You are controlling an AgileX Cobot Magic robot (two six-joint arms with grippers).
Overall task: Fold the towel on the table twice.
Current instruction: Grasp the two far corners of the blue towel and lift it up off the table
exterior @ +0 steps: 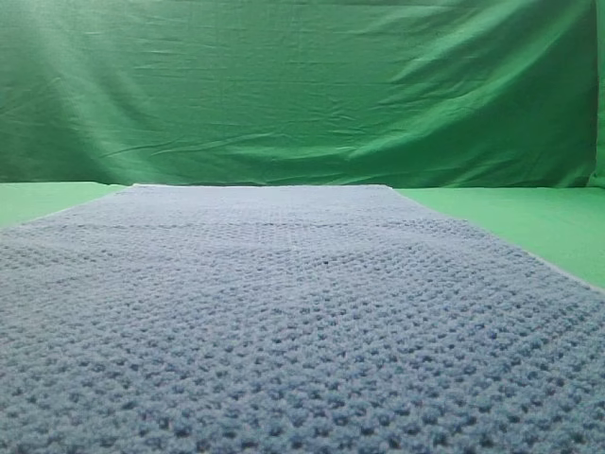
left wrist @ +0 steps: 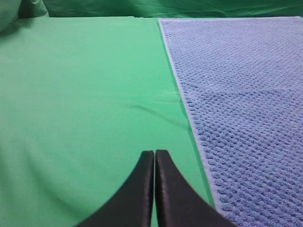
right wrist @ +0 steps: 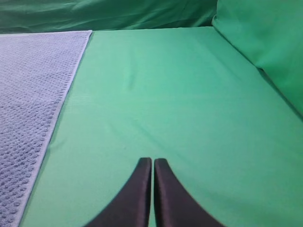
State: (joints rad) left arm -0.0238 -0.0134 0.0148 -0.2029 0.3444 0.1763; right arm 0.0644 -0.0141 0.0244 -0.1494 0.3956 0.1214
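Observation:
The blue-grey waffle-weave towel (exterior: 284,312) lies flat and spread out on the green table (exterior: 529,222), filling most of the exterior high view. In the left wrist view the towel (left wrist: 241,99) has its pale left hem running down the frame, and my left gripper (left wrist: 155,153) is shut, empty, over bare table just left of that hem. The right wrist view has the towel (right wrist: 28,94) at the left, while my right gripper (right wrist: 152,161) is shut and empty over bare table to the right of the hem. Neither gripper shows in the exterior high view.
A wrinkled green cloth backdrop (exterior: 302,85) hangs behind the table. Green cloth bulges at the right (right wrist: 265,47) and at the far left corner (left wrist: 14,12). Bare table lies on both sides of the towel.

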